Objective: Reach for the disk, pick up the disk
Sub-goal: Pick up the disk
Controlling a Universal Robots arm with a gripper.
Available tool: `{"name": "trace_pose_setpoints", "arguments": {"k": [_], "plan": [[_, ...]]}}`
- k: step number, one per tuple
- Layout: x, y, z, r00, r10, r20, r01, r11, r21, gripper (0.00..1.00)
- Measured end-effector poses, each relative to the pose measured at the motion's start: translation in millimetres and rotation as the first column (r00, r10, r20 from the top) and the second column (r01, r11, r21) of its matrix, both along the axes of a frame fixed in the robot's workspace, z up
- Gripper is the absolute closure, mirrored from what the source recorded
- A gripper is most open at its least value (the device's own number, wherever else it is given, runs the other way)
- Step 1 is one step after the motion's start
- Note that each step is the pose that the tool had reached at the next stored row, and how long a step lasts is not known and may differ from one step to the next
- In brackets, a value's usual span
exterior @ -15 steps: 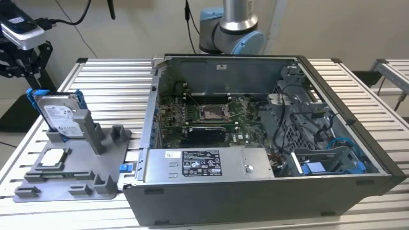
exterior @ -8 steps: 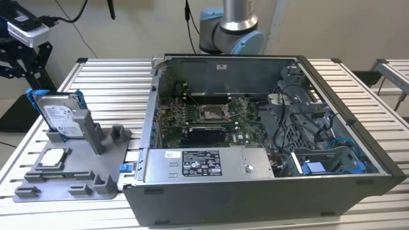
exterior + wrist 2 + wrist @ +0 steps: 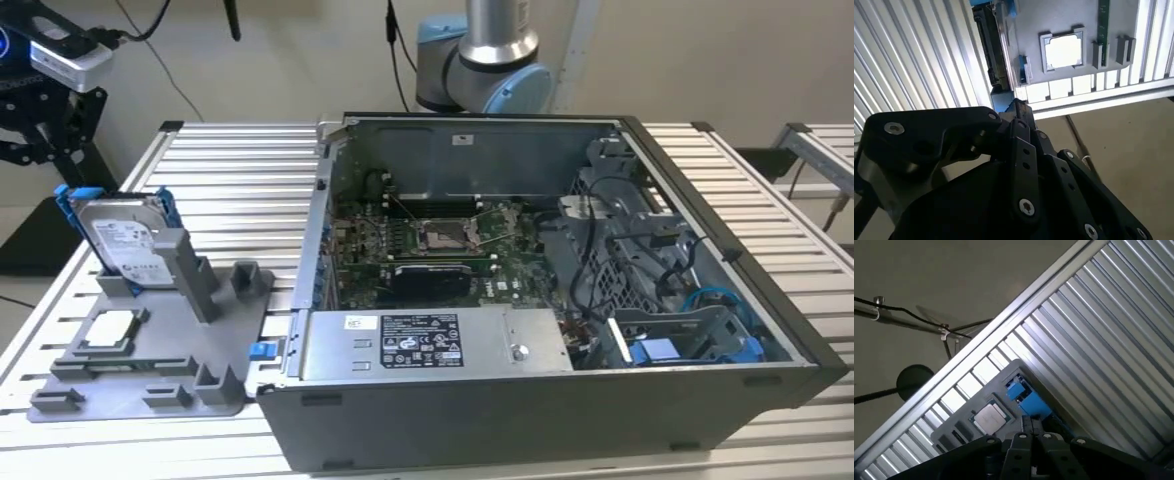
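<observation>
Around the disk: at 9 o'clock from the open computer case in the exterior view you have a grey fixture tray. The disk stands upright on edge in a slot at the tray's 12 o'clock end, with its blue bracket showing along both sides.
Chip: a small white-grey square chip lies flat in a pocket at 6 o'clock from the disk, apart from it.
Posts: grey tray posts rise just beside the disk at its 3 o'clock.
Case: its side is off. A long grey box with a white sticker lies along the case's 6 o'clock wall.
Arm: your arm's base stands at 12 o'clock behind the case.
Gripper: in both wrist views your gripper points towards the tray, with the disk and chip beyond its tip. The jaws look pressed together with nothing between them. It hangs clear of the disk and touches nothing.
Surface: a ribbed aluminium table carries both tray and case.
Room: you can see a beige floor past the table edge, with a black cable running over it. A camera on your wrist sits at 10 o'clock in the exterior view.
</observation>
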State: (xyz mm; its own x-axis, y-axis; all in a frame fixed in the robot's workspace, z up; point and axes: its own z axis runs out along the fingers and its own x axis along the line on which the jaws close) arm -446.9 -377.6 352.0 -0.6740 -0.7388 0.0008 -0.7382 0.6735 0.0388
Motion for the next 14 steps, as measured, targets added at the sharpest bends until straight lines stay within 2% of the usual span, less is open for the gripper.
{"name": "trace_pose_setpoints", "arguments": {"k": [3, 7, 11, 14], "plan": [[0.0, 0.0, 0.0, 0.9984, 0.056, 0.0, -0.056, 0.9984, -0.0007, 1.0], [-0.1, 0.0, 0.0, 0.9918, 0.128, -0.0001, -0.128, 0.9918, -0.0022, 1.0], [-0.1, 0.1, 0.0, 0.981, 0.194, -0.0003, -0.194, 0.981, -0.0029, 1.0], [-0.1, 0.1, 0.0, 0.9692, 0.246, -0.0002, -0.246, 0.9692, -0.0029, 1.0]]}}
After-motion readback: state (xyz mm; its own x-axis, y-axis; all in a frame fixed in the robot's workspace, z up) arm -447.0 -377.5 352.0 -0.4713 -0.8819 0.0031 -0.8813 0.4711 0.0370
